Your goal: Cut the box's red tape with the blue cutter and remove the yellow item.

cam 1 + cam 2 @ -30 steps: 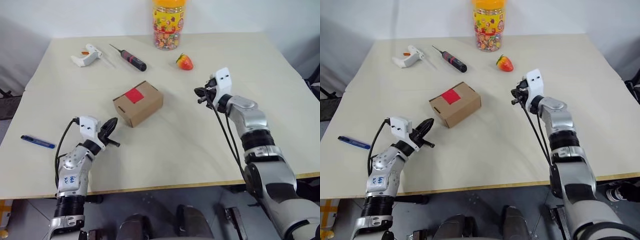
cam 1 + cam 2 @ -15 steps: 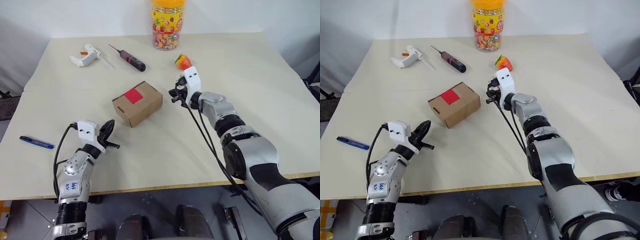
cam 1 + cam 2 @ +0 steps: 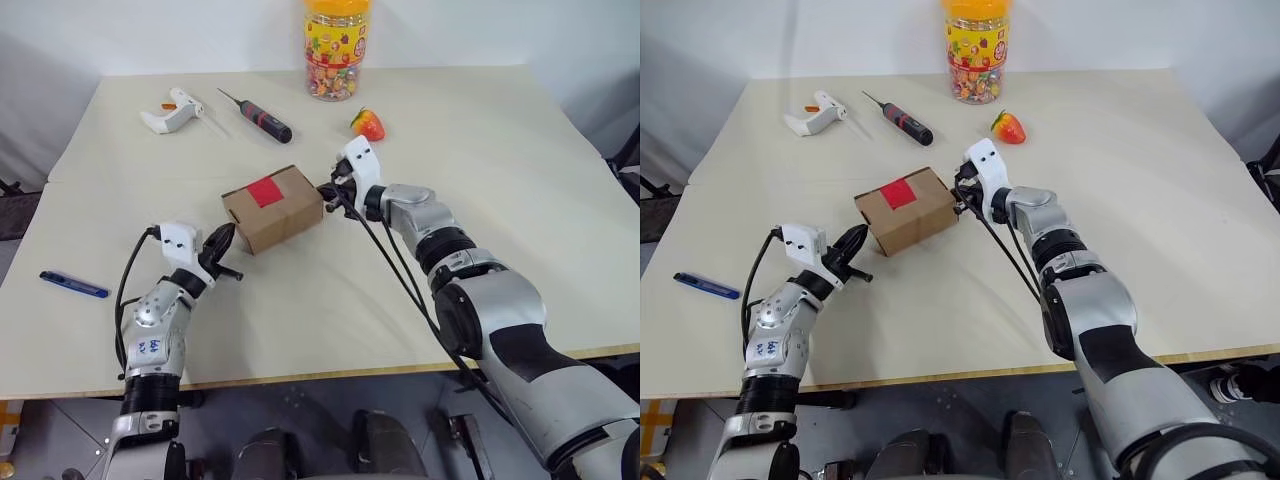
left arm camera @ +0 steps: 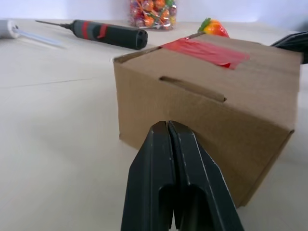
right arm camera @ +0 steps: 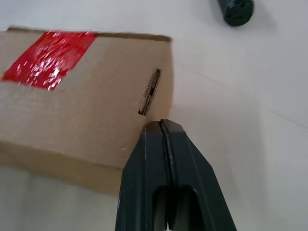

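Observation:
The box [image 3: 273, 208], a small brown carton, lies mid-table with the red tape [image 3: 266, 190] across its lid seam. My left gripper [image 3: 222, 243] is shut and empty, its tip just short of the box's near left corner [image 4: 144, 120]. From the other side, my right gripper [image 3: 328, 192] is shut and empty, its tip at the box's right end; I cannot tell whether it touches. The right wrist view shows the box [image 5: 86, 106] and the red tape [image 5: 50, 57] close up. The blue cutter [image 3: 74, 285] lies near the table's left edge, far from both grippers. The yellow item is hidden.
At the table's back stand a candy jar [image 3: 338, 45], a strawberry toy [image 3: 368, 124], a black-and-red screwdriver [image 3: 262, 118] and a white glue gun [image 3: 170, 110]. The table's front edge [image 3: 330, 372] runs close behind my arms.
My right gripper has swung left across the table to the box's right end. My left gripper has edged forward to the box's near corner. The box has turned slightly.

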Tool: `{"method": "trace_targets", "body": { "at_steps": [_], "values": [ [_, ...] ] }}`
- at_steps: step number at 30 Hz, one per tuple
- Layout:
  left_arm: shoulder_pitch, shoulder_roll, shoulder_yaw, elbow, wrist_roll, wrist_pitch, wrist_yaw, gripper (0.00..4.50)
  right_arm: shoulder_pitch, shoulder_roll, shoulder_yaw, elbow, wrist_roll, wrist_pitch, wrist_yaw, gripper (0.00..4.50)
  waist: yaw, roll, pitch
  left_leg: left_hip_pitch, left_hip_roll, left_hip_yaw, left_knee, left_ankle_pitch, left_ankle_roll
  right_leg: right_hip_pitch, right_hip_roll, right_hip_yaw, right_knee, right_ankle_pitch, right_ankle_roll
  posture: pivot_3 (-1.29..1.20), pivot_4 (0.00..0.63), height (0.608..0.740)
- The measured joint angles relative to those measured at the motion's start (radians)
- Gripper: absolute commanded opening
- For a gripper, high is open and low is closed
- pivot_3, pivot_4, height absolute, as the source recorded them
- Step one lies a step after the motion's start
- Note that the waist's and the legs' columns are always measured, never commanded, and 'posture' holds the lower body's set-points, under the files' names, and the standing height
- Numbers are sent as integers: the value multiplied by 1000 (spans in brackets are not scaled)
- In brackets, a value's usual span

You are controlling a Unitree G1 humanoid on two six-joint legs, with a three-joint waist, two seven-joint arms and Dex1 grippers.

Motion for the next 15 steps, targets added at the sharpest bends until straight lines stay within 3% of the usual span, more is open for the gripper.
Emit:
{"method": "trace_targets", "body": {
  "at_steps": [7,10,13,15],
  "values": [
    [-24,34,2,60,-15,-2,-101,52,58,-41,25,-94,-4,43,154,0,-4,0,0,0,0,-2,0,0,0,0,0,-1,1,0,0,0,150,740],
    [-23,47,1,59,-21,11,-150,52,161,-81,73,-284,-3,116,282,0,-3,0,0,0,0,-3,0,0,0,1,0,-1,1,0,0,0,150,740],
    [-29,44,-15,56,-24,26,-200,52,339,-151,126,-639,14,278,389,0,7,0,0,0,-1,-7,1,0,0,2,0,-2,2,0,0,0,150,740],
    [-34,40,-26,56,-24,32,-215,52,400,-180,136,-767,25,350,412,0,9,-1,0,-1,-2,-9,3,0,0,2,-1,-2,3,0,0,0,150,740]
  ]
}}
